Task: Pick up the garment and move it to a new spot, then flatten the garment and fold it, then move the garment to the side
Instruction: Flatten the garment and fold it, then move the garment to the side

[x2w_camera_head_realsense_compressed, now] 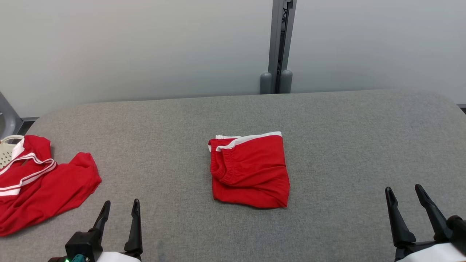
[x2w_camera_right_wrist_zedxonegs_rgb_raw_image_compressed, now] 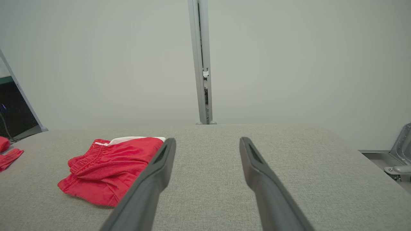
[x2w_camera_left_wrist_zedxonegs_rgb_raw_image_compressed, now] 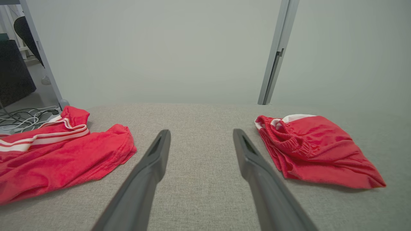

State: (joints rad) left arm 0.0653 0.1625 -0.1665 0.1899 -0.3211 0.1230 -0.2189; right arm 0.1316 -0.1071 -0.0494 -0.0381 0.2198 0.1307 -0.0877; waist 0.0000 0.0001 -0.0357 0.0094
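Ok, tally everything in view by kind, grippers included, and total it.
Red garments: 2, the folded shorts and the loose striped garment
Baskets: 1, the cream basket at the left edge
Grippers: 2, the left gripper and the right gripper, both open
Total: 5

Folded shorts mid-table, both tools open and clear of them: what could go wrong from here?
1. The folded shorts lie loosely stacked, waistband bunched; a one-sided drag by the left tool or right tool may undo the fold.
2. Moved left, they could land on the loose red garment and get mixed up.
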